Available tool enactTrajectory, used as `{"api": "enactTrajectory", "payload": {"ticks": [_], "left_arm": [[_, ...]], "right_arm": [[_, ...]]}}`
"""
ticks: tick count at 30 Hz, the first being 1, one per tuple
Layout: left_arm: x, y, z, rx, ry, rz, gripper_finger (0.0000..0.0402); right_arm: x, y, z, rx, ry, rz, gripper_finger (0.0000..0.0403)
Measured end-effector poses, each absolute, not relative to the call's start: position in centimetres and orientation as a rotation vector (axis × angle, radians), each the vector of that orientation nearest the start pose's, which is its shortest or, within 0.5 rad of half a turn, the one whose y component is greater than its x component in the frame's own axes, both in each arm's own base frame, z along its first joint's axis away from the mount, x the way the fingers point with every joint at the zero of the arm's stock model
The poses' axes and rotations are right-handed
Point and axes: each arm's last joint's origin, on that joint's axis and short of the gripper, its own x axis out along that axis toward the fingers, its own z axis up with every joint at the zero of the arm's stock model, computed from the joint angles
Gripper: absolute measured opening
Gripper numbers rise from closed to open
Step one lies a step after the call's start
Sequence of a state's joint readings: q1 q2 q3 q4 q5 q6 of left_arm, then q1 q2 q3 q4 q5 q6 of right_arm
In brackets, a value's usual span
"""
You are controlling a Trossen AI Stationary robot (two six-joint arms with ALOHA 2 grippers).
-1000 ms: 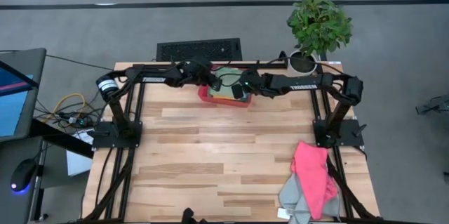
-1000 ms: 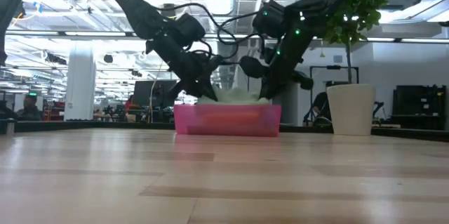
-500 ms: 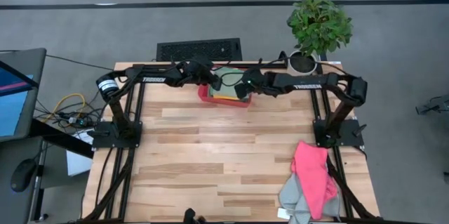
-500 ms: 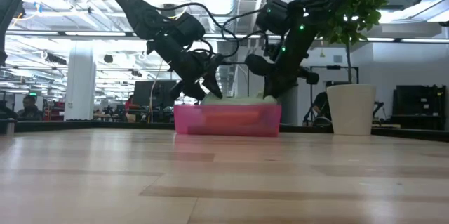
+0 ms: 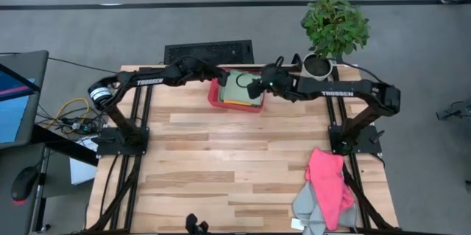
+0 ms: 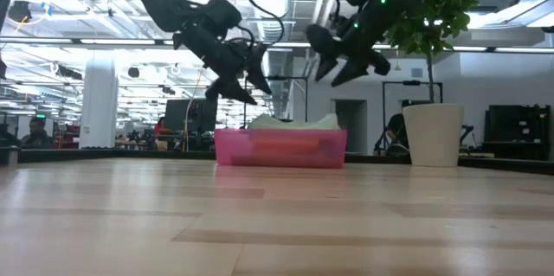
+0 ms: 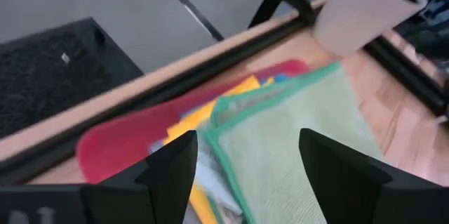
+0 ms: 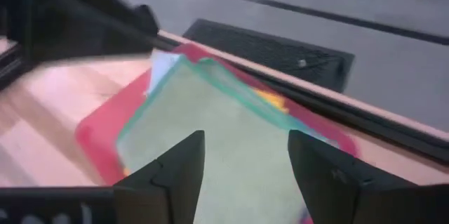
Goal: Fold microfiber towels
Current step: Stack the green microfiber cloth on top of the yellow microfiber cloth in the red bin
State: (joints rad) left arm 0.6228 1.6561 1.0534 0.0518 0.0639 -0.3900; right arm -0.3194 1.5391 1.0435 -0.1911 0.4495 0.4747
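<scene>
Towels are sitting stacked in the red tray (image 5: 214, 96) at the far edge of the worktop (image 5: 221, 161): a green towel (image 5: 241, 90) is lying folded on top, with yellow (image 7: 231, 90) and light blue (image 7: 184, 114) edges peeking out beneath it. Two more, a pink towel (image 5: 329, 183) over a grey towel (image 5: 307, 205), are lying crumpled well away from the tray, at the near right corner of the worktop.

You are looking at both grippers hanging just above the tray with nothing in them. Your left gripper (image 6: 245, 80) is hovering over the tray's left end with its fingers spread apart; your right gripper (image 6: 339, 55) is hovering over the right end, fingers likewise apart. Neither is touching the green towel.

Risks from here, as I judge them: the green towel is sitting proud of the tray rim, loosely piled, so a fingertip brushing it as you are pulling away could be dragging a corner open and undoing the fold. Your two arms are also crowding close over the tray, near the potted plant (image 5: 335, 25) just beyond its right end, so a careless swing could be clipping one against the other or the pot.
</scene>
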Motion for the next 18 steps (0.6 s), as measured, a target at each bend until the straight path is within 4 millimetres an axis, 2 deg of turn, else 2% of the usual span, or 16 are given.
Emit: {"api": "enactTrajectory", "payload": {"ticks": [2,6,9,12,18], "left_arm": [[29.1,20.9,23.4,-0.527,0.405,0.63,0.0235],[28.6,20.5,24.7,-0.435,0.39,0.621,0.0216],[28.9,20.3,24.9,-0.429,0.379,0.51,0.0193],[29.8,20.6,23.9,-0.433,0.374,0.445,0.0152],[31.3,21.1,19.1,-0.437,0.497,0.424,0.0049]], "right_arm": [[30.8,-11.2,23.5,0.386,0.491,-0.867,0.0227],[30.7,-11.7,20.5,0.397,0.453,-0.856,0.0215],[30.9,-12.7,19.1,0.427,0.425,-0.829,0.0208],[30.8,-13.8,18.2,0.456,0.435,-0.811,0.0202],[30.8,-15.0,15.7,0.486,0.519,-0.839,0.0193]]}}
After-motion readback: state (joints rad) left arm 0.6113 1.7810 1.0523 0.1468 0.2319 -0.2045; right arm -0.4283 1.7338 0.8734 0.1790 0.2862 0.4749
